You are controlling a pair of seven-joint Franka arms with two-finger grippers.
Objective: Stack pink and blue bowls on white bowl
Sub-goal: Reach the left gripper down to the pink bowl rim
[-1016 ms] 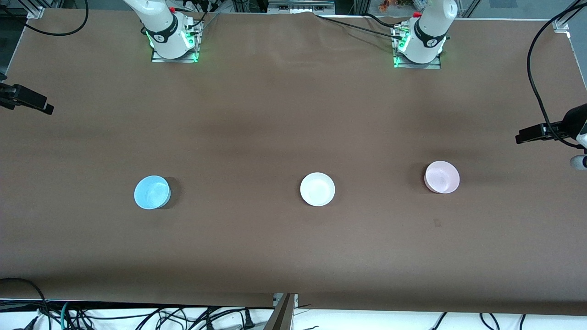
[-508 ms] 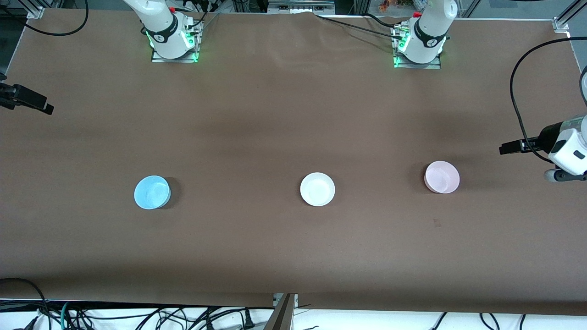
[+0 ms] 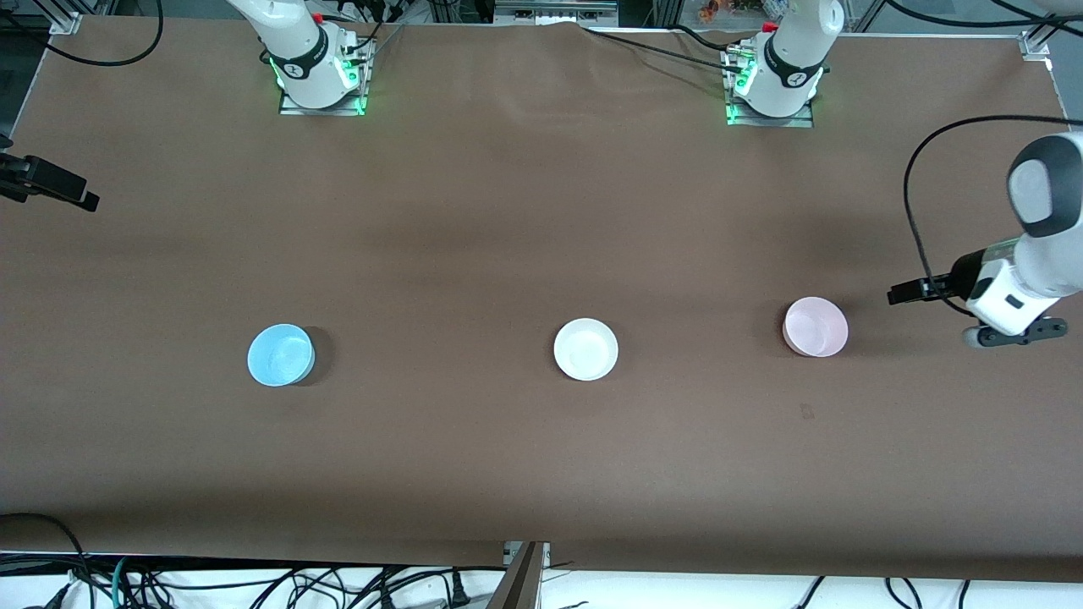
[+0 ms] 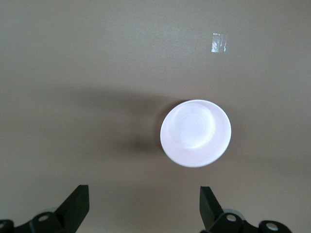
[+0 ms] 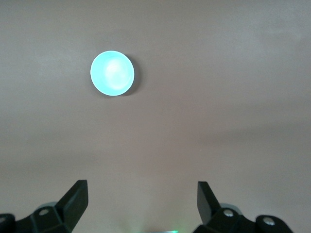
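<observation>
The pale pink bowl sits upright toward the left arm's end of the table. The white bowl sits mid-table. The sky blue bowl sits toward the right arm's end. All three stand apart in a row. My left gripper hangs open and empty high over the table, beside the pink bowl on the table-end side. The left wrist view shows the pink bowl ahead of the open left gripper. My right gripper is open and empty, high up, with the blue bowl well ahead of it.
The two arm bases stand along the table edge farthest from the front camera. A small shiny scrap lies on the brown cloth near the pink bowl. Cables hang past the table's nearest edge.
My left arm has swung in from the table's end toward the pink bowl, and more of it shows now. The right arm and all three bowls have not moved.
</observation>
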